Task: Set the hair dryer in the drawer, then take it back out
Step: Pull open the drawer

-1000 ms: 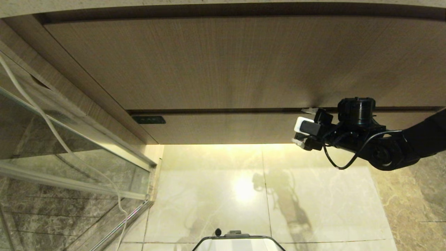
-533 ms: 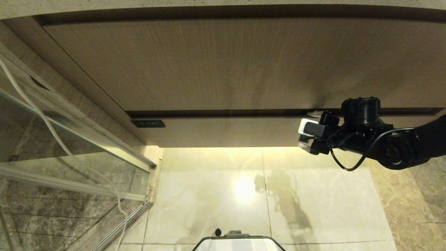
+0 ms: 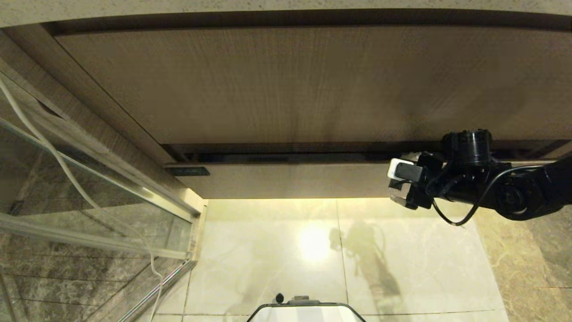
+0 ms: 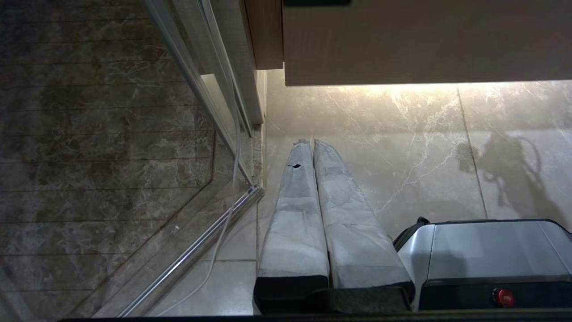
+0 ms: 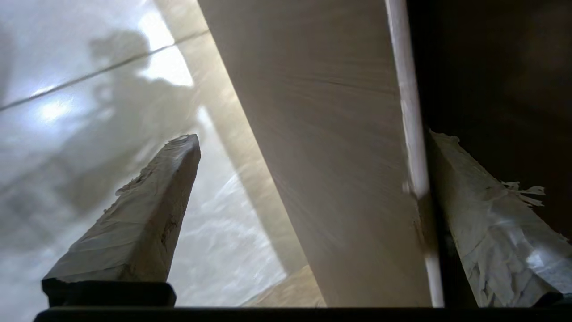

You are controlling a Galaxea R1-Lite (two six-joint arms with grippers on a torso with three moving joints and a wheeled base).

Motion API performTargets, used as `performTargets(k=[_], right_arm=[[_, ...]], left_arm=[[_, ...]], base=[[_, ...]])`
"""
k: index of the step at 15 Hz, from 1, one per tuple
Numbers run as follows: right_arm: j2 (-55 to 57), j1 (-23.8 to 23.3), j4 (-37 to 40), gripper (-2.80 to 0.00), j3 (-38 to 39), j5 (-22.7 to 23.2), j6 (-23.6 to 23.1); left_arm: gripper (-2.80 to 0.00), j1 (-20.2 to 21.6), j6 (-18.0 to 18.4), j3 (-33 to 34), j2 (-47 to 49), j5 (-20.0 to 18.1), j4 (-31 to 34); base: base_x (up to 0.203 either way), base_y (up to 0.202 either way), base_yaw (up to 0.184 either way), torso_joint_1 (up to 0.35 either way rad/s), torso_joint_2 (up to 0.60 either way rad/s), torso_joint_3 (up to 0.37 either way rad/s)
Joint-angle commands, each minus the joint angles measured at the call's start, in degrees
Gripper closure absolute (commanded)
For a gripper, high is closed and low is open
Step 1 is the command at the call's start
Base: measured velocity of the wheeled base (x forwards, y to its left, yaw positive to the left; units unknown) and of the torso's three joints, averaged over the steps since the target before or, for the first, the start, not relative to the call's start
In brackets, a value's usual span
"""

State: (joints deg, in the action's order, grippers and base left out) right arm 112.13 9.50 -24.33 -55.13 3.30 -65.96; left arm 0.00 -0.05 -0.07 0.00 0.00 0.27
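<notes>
The drawer is the low wood-grain front with a small dark label. It stands slightly pulled out, with a dark gap between it and the taller panel. My right gripper is open at the drawer's right part, straddling its top edge. In the right wrist view the drawer front runs between the spread jaws: one finger is behind the edge in the dark gap, the other is out in front. The hair dryer is out of view. My left gripper is shut and parked above the floor.
A glass shower door with a metal rail stands at the left, and a thin white cord hangs along it. Glossy marble floor lies below the cabinet. My own base shows at the bottom edge and beside the left gripper.
The drawer front has slid out toward me and the dark gap above it has widened. My right gripper has come back with it, still open across the top edge.
</notes>
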Motion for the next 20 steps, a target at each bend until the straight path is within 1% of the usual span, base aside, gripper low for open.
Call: performTargets(k=[1,6,9,11,14,18,19,20], right_arm=[[0.11,0.08,-0.89,-2.8,-0.16,0.12,-0.49],[-1.04,0.17,-0.86,-2.8,0.1,0.15,-0.05],[-4.62,0.17,-0.54,-2.8,3.58,0.39,0.04],[-7.62,0.0,1.71,-2.8,5.31,0.46,0.04],[-15.0,-1.18,8.43,-2.8,8.93,0.45,0.04],[-17.73,-4.19,9.84,-2.8,9.89,0.25,0.09],[-18.44,-4.61,10.64,-2.8,9.96,0.33,0.7],[-18.91,-4.73,11.13,-2.8,10.23,0.38,2.4]], left_arm=[[0.0,0.0,-0.04,-0.01,-0.09,0.0,0.0],[0.0,0.0,-0.04,0.07,-0.09,0.0,0.0],[0.0,0.0,-0.03,0.07,-0.09,0.0,0.0],[0.0,0.0,-0.04,-0.01,-0.09,0.0,0.0],[0.0,0.0,-0.03,-0.01,-0.09,0.0,0.0],[0.0,0.0,0.04,-0.01,-0.09,0.0,0.0],[0.0,0.0,0.05,0.07,-0.09,0.0,0.0],[0.0,0.0,-0.04,0.04,-0.03,0.0,0.0]], base=[[0.0,0.0,0.0,0.0,0.0,0.0],[0.0,0.0,0.0,0.0,0.0,0.0],[0.0,0.0,0.0,0.0,0.0,0.0],[0.0,0.0,0.0,0.0,0.0,0.0],[0.0,0.0,0.0,0.0,0.0,0.0],[0.0,0.0,0.0,0.0,0.0,0.0],[0.0,0.0,0.0,0.0,0.0,0.0],[0.0,0.0,0.0,0.0,0.0,0.0]])
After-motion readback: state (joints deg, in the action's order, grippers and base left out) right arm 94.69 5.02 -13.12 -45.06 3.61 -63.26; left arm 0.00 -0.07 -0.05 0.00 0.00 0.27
